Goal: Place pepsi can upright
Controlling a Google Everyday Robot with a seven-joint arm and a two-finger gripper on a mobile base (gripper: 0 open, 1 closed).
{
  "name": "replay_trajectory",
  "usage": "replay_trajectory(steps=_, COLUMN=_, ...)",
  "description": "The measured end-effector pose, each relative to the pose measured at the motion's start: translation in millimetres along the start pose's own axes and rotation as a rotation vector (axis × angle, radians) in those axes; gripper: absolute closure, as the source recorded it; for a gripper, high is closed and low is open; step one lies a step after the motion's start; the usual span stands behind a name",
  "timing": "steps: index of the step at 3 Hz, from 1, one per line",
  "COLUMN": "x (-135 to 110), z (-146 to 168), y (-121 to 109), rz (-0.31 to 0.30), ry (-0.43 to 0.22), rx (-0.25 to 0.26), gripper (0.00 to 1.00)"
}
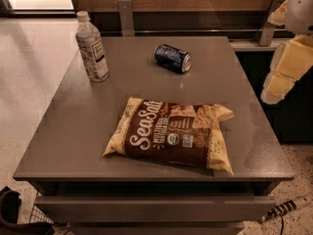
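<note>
The pepsi can (172, 58), dark blue with silver ends, lies on its side near the far middle of the grey table (73, 131). Its silver end faces right and toward me. My gripper (281, 80) hangs at the right edge of the view, beyond the table's right side and well away from the can. It holds nothing that I can see.
A clear plastic water bottle (92, 48) with a white label stands upright at the far left of the table. A brown and yellow Sea Salt chip bag (171, 133) lies flat in the front middle. A wooden wall and metal rail run behind the table.
</note>
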State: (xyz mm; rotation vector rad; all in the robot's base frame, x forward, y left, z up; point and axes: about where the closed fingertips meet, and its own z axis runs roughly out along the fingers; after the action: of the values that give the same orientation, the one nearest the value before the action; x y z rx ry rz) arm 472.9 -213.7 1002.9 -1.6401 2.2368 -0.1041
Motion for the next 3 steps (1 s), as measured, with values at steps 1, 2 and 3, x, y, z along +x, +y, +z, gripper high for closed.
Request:
replay_trajectory(steps=1, x=-36.4, z=15.4, y=-73.7, rz=0.149, ry=-0.098, rx=0.025, gripper=0.00)
replay_trajectory(steps=2, x=-64.3, z=33.4, y=-119.0, rz=0.282, ry=-0.174, rx=0.062, gripper=0.00)
replay_trajectory(steps=3, x=-83.6, z=36.4, y=-145.3, rz=0.401, ry=-0.237, rx=0.137, gripper=0.00)
